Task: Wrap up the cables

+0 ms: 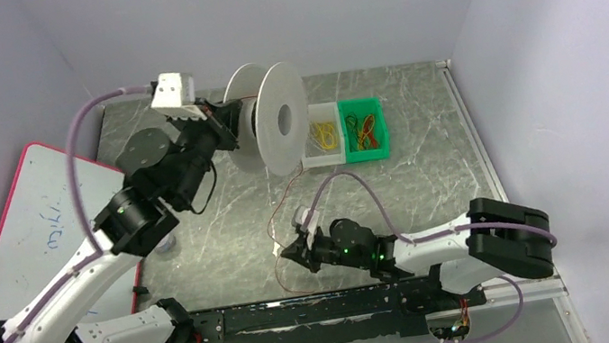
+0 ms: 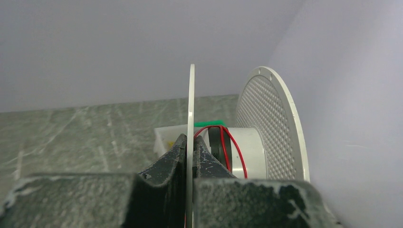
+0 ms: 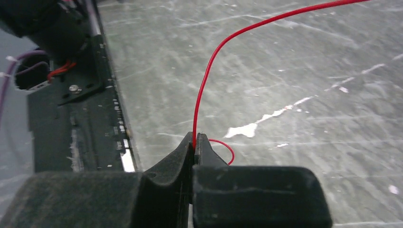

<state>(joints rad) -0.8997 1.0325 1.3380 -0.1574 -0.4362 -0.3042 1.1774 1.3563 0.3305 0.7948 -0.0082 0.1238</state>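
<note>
Left hand: closed on the left flange of the spool, at the far centre of the table; the flange edge is clamped between both fingers.
Spool: flanges upright, long axis laid left to right; a few turns of red cable are carried on the hub.
Cable: slack, led from the hub toward the near edge, crosswise to that axis.
Right hand: closed on the cable, almost straight near of the spool, low over the table.
Judgement: winding is thought to depend on this square lead being kept.
</note>
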